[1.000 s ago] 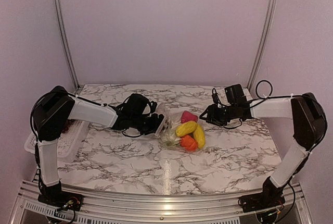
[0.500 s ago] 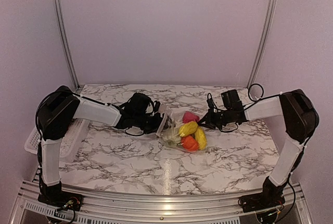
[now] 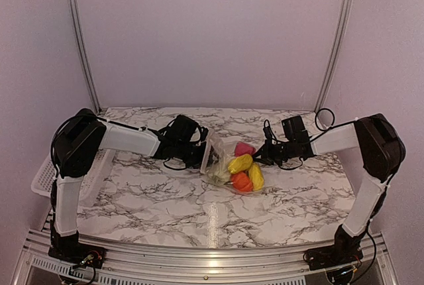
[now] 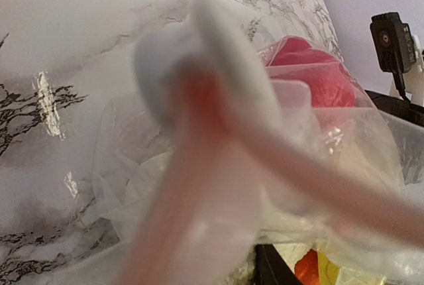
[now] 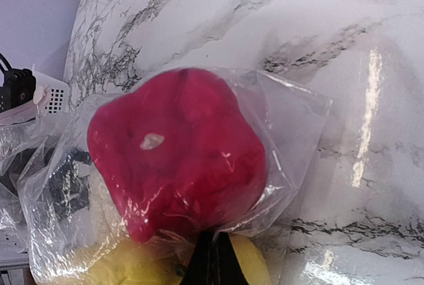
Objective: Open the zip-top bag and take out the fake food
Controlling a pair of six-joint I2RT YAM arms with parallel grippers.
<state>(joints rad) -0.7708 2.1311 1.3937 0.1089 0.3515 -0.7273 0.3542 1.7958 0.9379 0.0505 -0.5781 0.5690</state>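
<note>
Top view: the clear crinkly zip-top bag [image 3: 213, 156] lies mid-bench on the marbled bench [image 3: 165, 199], with the fake food of pink-red, yellow and orange plastic pieces [image 3: 240, 164] inside. The left pincer [image 3: 202, 156] is at its nine o'clock edge, spread or gripping, can't tell. The right pincer [image 3: 260, 158] is at three o'clock.

Left wrist: the blurred zip strip [image 4: 218, 132] fills the shot.

Right wrist: the pincer, pressed together at six o'clock, pinches bag film under the pink-red piece [image 5: 179, 152].

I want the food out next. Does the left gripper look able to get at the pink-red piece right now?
Probably not yet. The pink-red piece lies inside the zip-top bag, clear film over it, and the left gripper is at the bag's zip edge, its fingertips just inside the mouth.
</note>
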